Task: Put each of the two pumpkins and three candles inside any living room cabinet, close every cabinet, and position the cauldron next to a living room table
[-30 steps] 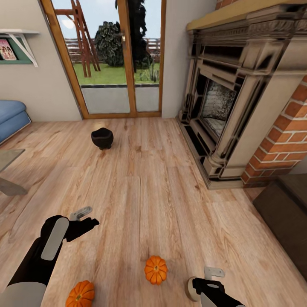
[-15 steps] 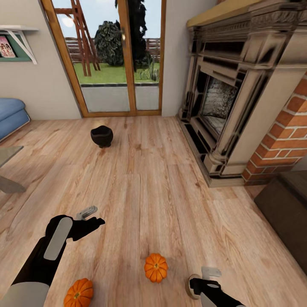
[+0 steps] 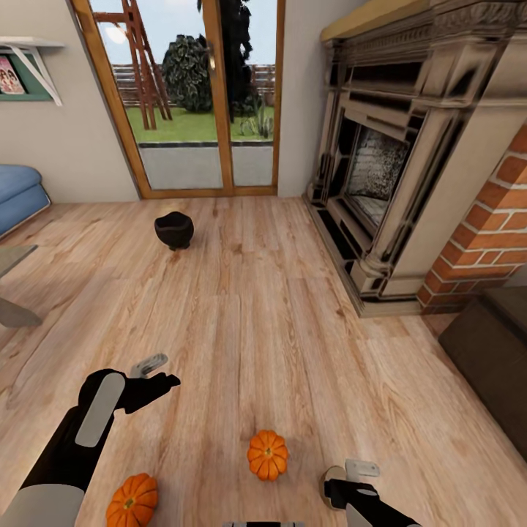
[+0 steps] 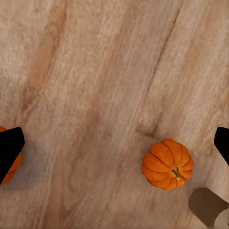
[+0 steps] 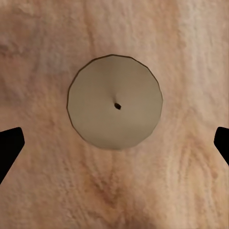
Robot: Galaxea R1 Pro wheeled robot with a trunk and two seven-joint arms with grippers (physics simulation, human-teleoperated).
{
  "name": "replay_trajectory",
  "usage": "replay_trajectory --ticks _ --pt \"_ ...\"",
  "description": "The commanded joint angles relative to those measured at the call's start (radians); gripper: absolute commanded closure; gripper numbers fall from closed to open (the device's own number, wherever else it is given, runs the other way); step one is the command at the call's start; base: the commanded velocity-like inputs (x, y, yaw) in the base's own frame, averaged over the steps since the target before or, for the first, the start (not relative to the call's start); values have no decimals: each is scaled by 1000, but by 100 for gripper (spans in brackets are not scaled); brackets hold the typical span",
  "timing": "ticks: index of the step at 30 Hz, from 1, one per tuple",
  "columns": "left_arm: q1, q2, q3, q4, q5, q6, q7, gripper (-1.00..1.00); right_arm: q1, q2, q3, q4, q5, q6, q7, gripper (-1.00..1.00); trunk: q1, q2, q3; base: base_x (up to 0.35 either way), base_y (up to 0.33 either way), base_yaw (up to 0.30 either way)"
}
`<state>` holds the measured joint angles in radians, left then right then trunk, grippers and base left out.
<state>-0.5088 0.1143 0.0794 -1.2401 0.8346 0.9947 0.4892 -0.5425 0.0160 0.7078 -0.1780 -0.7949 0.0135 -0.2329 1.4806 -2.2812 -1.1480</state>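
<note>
Two orange pumpkins lie on the wood floor: the smaller pumpkin (image 3: 267, 454) (image 4: 167, 163) near the middle, the larger pumpkin (image 3: 132, 501) (image 4: 13, 164) to its left. My left gripper (image 3: 161, 372) (image 4: 114, 145) hangs open above the floor between them, holding nothing. A beige candle (image 5: 114, 108) (image 3: 331, 487) (image 4: 209, 211) stands upright on the floor to the smaller pumpkin's right. My right gripper (image 3: 359, 476) (image 5: 114, 145) is open directly over it, a finger on either side. The black cauldron (image 3: 174, 230) sits farther off, before the glass door. The dark-brown cabinet (image 3: 490, 359) is at the right edge.
A stone and brick fireplace (image 3: 380, 168) takes up the right side. The grey table's corner (image 3: 11, 263) and a blue sofa (image 3: 18, 194) are at the left edge. A glass patio door (image 3: 197, 95) stands behind the cauldron. Open floor lies between the pumpkins and the cauldron.
The whole view has shifted slightly as the camera moved. My left gripper has edged a little to the right. Both grippers stay open.
</note>
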Motion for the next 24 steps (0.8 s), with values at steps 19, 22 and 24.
replay_trajectory --ticks 19,22,24 --pt "0 -3 -4 -1 11 2 9 -100 -7 -1 16 -15 8 -4 0 -100 73 -134 -60 0 0 0" --pt "-1 -3 -5 -1 11 2 9 -100 -8 -2 18 -15 9 -5 1 -100 84 -155 -70 0 0 0" --pt "-1 -3 -4 -1 11 2 9 -100 -10 -3 19 -12 9 -6 1 -100 92 -169 -76 0 0 0"
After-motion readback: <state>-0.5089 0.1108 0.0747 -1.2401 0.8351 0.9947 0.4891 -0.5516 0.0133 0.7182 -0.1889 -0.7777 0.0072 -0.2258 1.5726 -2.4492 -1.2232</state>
